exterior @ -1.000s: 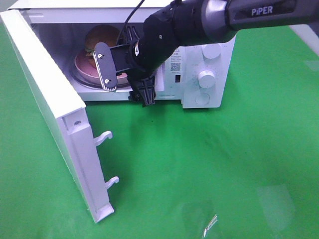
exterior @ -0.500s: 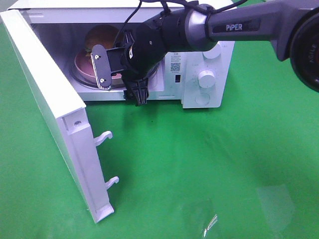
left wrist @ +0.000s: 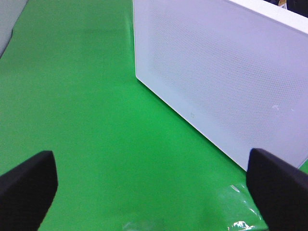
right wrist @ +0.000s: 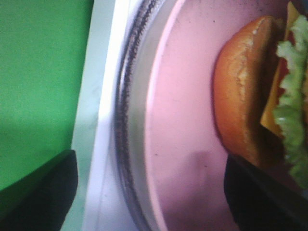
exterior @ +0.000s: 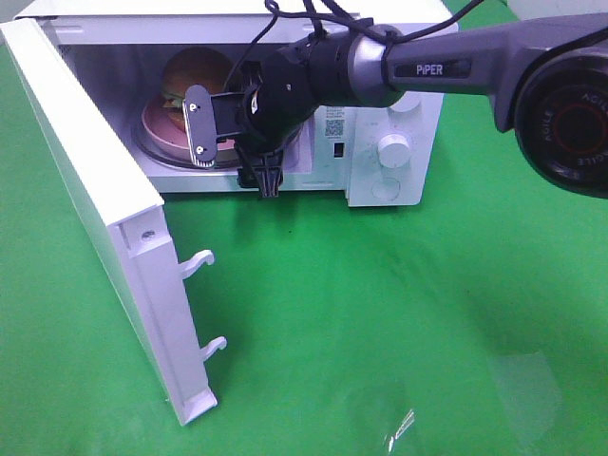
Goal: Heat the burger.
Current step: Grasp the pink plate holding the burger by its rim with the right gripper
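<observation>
One burger, glossy golden bun, green lettuce, yellow cheese, on one pink plate (inside the microwave), my right gripper spread wide, empty, my left gripper likewise.

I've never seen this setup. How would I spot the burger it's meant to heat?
Find the white microwave at the back of the green table, its door swung wide open. Inside, a pink plate sits on the glass turntable, and the burger rests on it. Its glossy golden-brown bun, green lettuce and yellow cheese set it apart.
</observation>
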